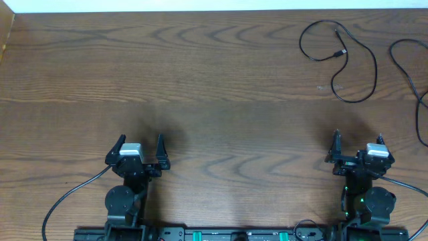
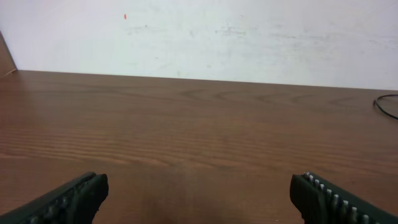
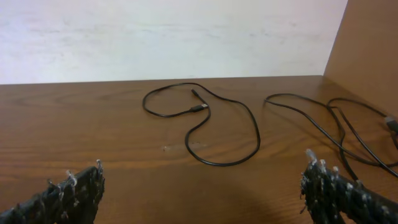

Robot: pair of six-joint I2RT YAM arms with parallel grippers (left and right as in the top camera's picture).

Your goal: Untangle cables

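Observation:
Two thin black cables lie at the table's far right. One cable [image 1: 375, 70] [image 3: 258, 140] forms a loose open loop with a small plug inside it. The other cable [image 1: 419, 110] [image 3: 311, 121] lies further right, apart from the first, and runs off the overhead frame's edge. A short piece of cable [image 2: 385, 106] shows at the right edge of the left wrist view. My left gripper [image 1: 141, 140] [image 2: 199, 186] rests near the front left, open and empty. My right gripper [image 1: 358, 137] [image 3: 202, 177] is open and empty, in front of the looped cable and not touching it.
The wooden table [image 1: 200, 80] ends at a white wall along the back. A wooden side panel [image 3: 367, 43] stands at the right. Thicker black cords [image 1: 67, 197] run from the grippers' wrists.

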